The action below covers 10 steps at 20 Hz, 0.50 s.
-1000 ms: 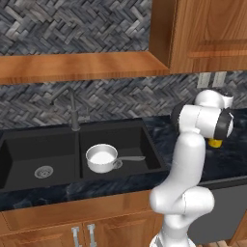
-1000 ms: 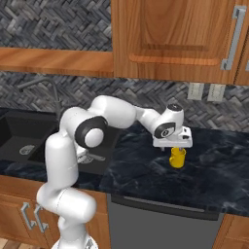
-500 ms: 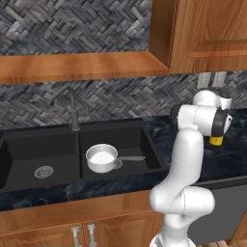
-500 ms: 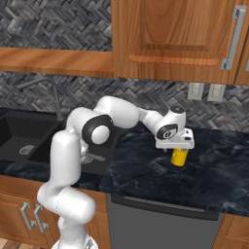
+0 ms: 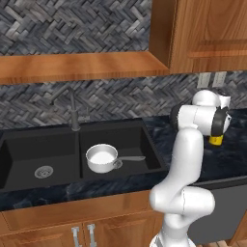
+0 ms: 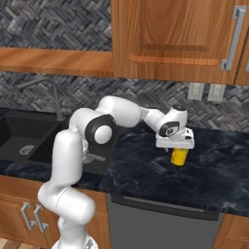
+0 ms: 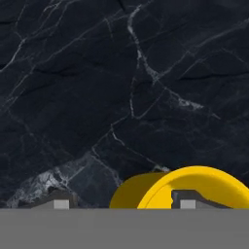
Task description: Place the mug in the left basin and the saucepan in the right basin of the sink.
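The yellow mug leans to the right on the black marble counter, right of the sink. My gripper points straight down onto it. In the hand view the gripper is open and straddles the mug wall. One fingertip sits inside the rim, the other outside with a gap to the wall. In the left base view the mug peeks out below the hand. The saucepan rests in the right basin, handle pointing right. The left basin holds nothing but its drain.
A slim grey faucet rises behind the sink divider. Wall outlets sit above the counter behind the mug. Wooden cabinets hang overhead. A dishwasher front lies under the counter.
The hand has come down over the mug and shifted slightly to the right. The mug has tipped slightly; the saucepan has not moved.
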Motion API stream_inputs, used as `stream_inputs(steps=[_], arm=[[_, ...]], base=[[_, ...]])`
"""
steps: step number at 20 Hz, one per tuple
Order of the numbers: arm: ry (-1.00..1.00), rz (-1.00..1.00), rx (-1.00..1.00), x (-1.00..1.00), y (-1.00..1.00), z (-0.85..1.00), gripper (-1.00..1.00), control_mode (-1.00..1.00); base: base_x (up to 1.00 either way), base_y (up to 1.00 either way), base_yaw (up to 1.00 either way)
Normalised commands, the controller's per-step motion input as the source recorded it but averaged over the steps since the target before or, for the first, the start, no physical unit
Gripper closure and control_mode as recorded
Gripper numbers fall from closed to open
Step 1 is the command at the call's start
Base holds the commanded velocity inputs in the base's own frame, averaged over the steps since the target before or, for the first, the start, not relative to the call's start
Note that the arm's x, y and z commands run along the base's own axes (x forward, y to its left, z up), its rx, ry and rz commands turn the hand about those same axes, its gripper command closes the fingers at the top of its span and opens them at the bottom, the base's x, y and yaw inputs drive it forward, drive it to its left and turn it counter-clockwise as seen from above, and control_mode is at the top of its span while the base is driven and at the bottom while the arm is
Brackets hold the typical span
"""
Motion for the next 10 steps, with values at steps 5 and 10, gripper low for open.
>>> stream_inputs(steps=[5, 10], arm=[[0.0, -0.01, 0.0, 0.0, 0.03, 0.0, 1.0, -1.0], [-0.05, -0.01, 0.0, -0.21, 0.36, 0.08, 1.0, -1.0]], base=[[0.0, 0.0, 0.0], [0.0, 0.0, 0.0]])
